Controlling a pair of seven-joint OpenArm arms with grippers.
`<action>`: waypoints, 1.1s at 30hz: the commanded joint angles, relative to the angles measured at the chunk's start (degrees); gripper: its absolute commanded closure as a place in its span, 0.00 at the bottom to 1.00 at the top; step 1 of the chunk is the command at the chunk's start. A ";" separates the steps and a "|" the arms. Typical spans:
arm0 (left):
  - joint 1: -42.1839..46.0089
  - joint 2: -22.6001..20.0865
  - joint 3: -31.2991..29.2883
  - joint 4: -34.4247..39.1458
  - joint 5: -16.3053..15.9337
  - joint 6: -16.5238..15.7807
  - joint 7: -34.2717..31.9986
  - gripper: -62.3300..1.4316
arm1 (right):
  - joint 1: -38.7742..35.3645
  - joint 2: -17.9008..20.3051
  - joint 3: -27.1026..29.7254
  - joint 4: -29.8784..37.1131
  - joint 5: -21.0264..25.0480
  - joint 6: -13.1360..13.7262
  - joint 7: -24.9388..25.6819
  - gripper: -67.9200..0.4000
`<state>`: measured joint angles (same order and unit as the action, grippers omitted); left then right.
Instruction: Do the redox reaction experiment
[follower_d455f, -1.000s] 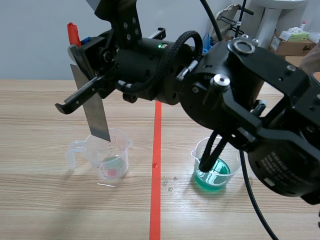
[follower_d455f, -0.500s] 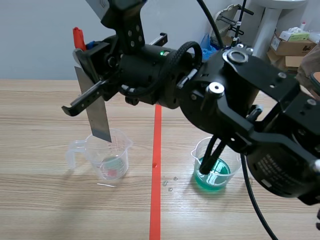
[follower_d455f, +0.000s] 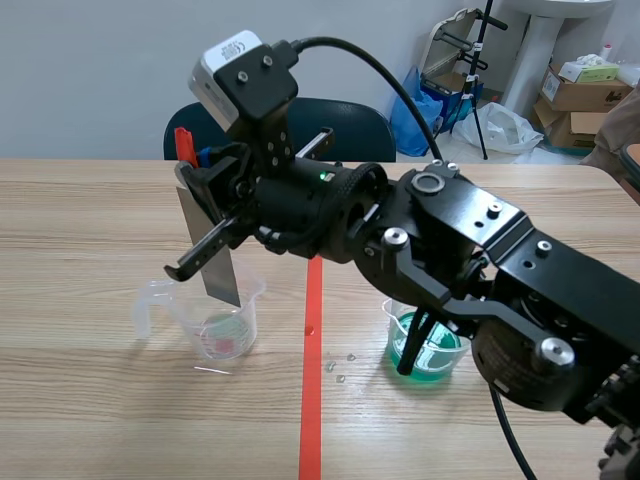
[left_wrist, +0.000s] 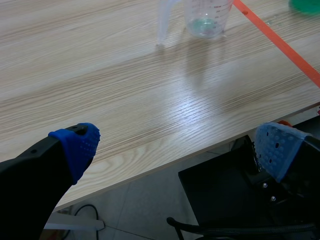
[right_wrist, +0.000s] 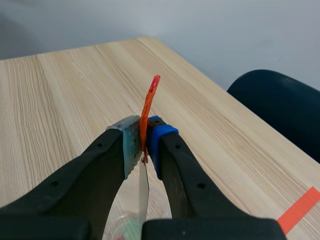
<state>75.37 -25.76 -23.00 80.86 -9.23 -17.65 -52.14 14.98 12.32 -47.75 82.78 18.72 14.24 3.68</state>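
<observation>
The thin grey metal strip with an orange-red top end (follower_d455f: 213, 250) hangs almost upright, a little tilted, pinched near its top by the right gripper (follower_d455f: 205, 232), whose two fingers are pressed onto it from both sides; the right wrist view shows the strip (right_wrist: 149, 97) squeezed between the grey and blue pads, its orange-red end sticking up past them. From where I stand the strip's lower end sits at the mouth of the clear plastic measuring beaker with a handle (follower_d455f: 205, 318), well above the small pool of liquid at the bottom, though I cannot tell if it is truly inside the rim. This beaker stands on the pale wooden table (follower_d455f: 80, 400), left of the orange-red tape line (follower_d455f: 310, 420). The right arm comes in from the right and reaches across that line. Right of the tape stands a second clear beaker holding green liquid (follower_d455f: 428, 345). A few small droplets (follower_d455f: 340, 366) lie on the table between the tape and the green beaker. The left gripper (left_wrist: 177, 147) hovers by the table's near edge, fingers spread wide and holding nothing, with the handled beaker (left_wrist: 206, 17) well ahead of it. A dark blue chair (follower_d455f: 350, 125) stands behind the table.
</observation>
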 joint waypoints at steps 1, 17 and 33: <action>0.07 0.13 0.26 0.57 -0.35 -0.07 -0.79 0.00 | 0.74 -0.74 0.04 -0.26 -0.63 0.66 2.32 0.98; 0.07 0.13 0.26 0.57 -0.35 -0.07 -0.79 0.00 | 0.74 -2.51 0.04 -8.00 -16.52 3.82 13.16 0.98; 0.07 0.13 0.26 0.57 -0.35 -0.07 -0.79 0.00 | 1.07 -2.69 0.04 -11.80 -24.35 3.80 20.04 0.98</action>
<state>75.37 -25.76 -23.00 80.86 -9.23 -17.65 -52.14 14.90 9.98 -47.75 71.33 -5.69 18.26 22.52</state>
